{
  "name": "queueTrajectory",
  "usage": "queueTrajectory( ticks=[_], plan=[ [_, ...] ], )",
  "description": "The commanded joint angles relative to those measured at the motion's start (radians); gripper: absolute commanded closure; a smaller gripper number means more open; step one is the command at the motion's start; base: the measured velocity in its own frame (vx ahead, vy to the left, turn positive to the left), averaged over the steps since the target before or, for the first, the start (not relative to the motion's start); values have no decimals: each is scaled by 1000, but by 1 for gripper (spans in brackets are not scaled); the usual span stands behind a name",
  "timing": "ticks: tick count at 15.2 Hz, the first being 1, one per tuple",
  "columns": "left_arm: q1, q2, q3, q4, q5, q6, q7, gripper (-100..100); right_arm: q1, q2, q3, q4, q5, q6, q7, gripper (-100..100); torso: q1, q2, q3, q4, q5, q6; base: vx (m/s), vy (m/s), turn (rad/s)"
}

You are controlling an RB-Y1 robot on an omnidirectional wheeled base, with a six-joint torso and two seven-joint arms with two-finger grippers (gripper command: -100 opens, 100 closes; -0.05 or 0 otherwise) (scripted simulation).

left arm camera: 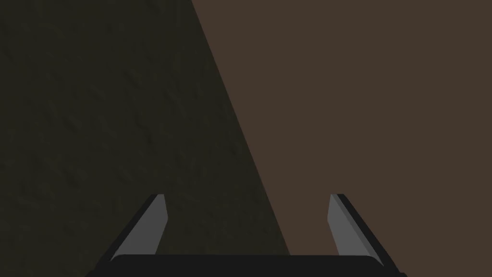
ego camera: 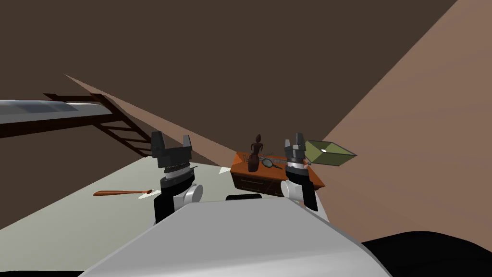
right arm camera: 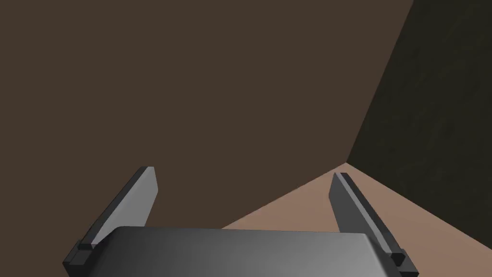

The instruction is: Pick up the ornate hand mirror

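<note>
The hand mirror (ego camera: pixel 270 163) is small and grey, with an oval head and thin handle. It lies flat on an orange-brown drawer unit (ego camera: pixel 240 169) ahead of me, just right of a dark figurine (ego camera: pixel 255 154). My right gripper (ego camera: pixel 295 139) is raised, open and empty, its arm standing in front of the unit's right end; its fingers (right arm camera: pixel 141 202) point at the walls. My left gripper (ego camera: pixel 171 141) is raised to the left of the unit, also open and empty, with fingers (left arm camera: pixel 153 223) spread against the walls.
An olive green open box (ego camera: pixel 330 153) sits at the unit's right, beside the right gripper. A reddish-brown stick (ego camera: pixel 120 193) lies on the pale floor at left. A dark ladder-like frame (ego camera: pixel 122 127) and a grey slab (ego camera: pixel 48 111) stand at far left.
</note>
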Motion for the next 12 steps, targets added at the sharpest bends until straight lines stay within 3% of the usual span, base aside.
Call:
queueTrajectory(
  ticks=[1,6,8,12],
  plan=[
    [0,0,0,0,0,0,0,0,-4,-35,3,16,6,3,4,-100,0,0,0,0,0,0,-2,-7,26],
    [0,0,0,0,0,0,0,0,-20,-116,14,80,29,14,21,-100,-2,1,0,0,-1,0,-11,-22,69],
    [0,0,0,0,0,0,0,0,-36,-171,26,136,53,26,39,-100,-3,1,0,0,-1,0,-16,-40,111],
    [0,0,0,0,0,0,0,0,-57,-227,41,213,83,40,61,-100,-5,1,0,0,-1,0,-15,-53,110]
  ],
)
